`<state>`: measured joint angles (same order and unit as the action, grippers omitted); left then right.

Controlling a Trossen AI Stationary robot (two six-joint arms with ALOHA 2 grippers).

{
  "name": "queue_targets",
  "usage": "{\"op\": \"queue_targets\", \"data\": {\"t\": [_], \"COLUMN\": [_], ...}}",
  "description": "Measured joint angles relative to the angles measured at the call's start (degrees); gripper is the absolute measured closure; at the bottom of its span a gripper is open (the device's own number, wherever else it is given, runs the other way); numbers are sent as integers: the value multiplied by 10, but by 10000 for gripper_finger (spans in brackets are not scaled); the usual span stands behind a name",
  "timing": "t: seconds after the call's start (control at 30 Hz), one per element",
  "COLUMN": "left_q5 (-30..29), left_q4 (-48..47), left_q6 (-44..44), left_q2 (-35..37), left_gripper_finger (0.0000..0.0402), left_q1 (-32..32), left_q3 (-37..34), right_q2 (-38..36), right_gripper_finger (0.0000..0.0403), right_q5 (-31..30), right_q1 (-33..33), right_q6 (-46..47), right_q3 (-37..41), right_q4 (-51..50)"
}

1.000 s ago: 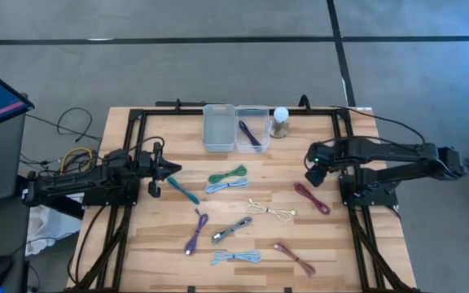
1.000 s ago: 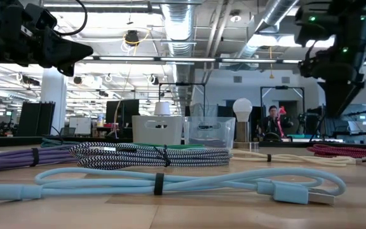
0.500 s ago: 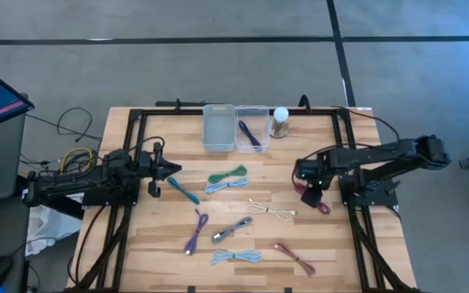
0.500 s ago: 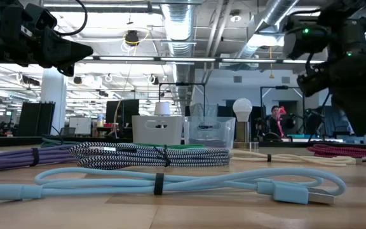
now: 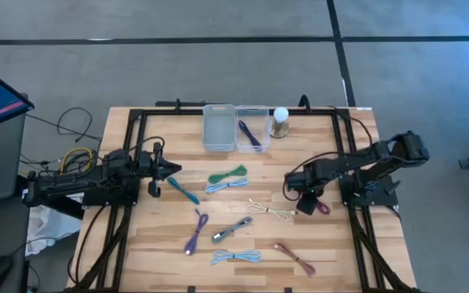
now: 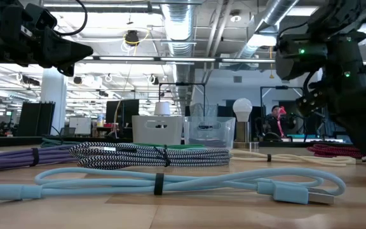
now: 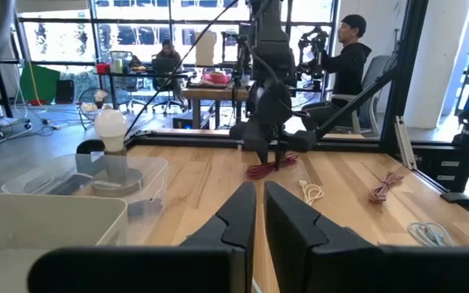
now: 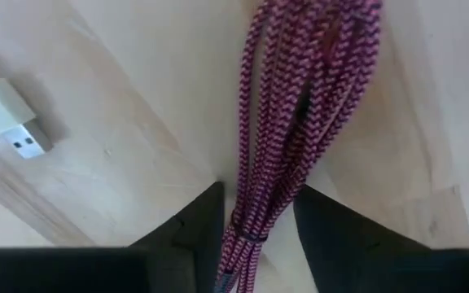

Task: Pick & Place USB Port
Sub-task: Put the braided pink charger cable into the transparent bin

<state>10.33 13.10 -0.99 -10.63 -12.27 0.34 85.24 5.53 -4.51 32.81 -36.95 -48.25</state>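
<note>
A maroon braided cable bundle (image 5: pixel 322 207) lies flat on the wooden table, right of centre. My right gripper (image 5: pixel 302 197) points straight down over the bundle's far end. In the right wrist view it is open (image 8: pixel 255 216), one finger on each side of the bundle (image 8: pixel 300 98) with a narrow gap showing on both sides. My left gripper (image 5: pixel 173 169) hangs level and shut above the table's left side, holding nothing; its fingers (image 7: pixel 259 220) nearly meet.
A cream cable (image 5: pixel 271 210), its USB plug (image 8: pixel 6 114) visible, lies just left of the maroon one. Several more bundled cables are spread over the table's middle (image 5: pixel 228 174) and near part (image 5: pixel 236 256). Two bins (image 5: pixel 218 128) (image 5: pixel 252 130) and a bulb (image 5: pixel 280 122) stand at the far edge.
My right gripper has come down and moved toward the table's near edge and a little left. It has tipped to point straight down, and now stands over the maroon cable. The cable has not moved.
</note>
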Motion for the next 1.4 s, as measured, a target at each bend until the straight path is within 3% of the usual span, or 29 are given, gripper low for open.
{"op": "queue_targets", "data": {"t": [0.23,0.63,0.9,1.07,1.4], "left_q5": [0,0,0,0,0], "left_q4": [-2,-2,-2,-2,-2], "left_q6": [0,0,0,0,0], "left_q2": [0,0,0,0,-15], "left_gripper_finger": [374,374,374,374,374], "left_q1": [0,0,0,0,0], "left_q3": [0,0,0,0,0], "right_q2": [-21,-104,-121,-92,11], "right_gripper_finger": [386,391,391,392,392], "right_q5": [0,-52,-103,-152,-200], "right_q1": [1,12,44,78,167], "right_q6": [-7,-27,-85,-116,-206], "right_q3": [3,-12,-130,-226,-365], "right_q4": [2,71,15,-41,-7]}}
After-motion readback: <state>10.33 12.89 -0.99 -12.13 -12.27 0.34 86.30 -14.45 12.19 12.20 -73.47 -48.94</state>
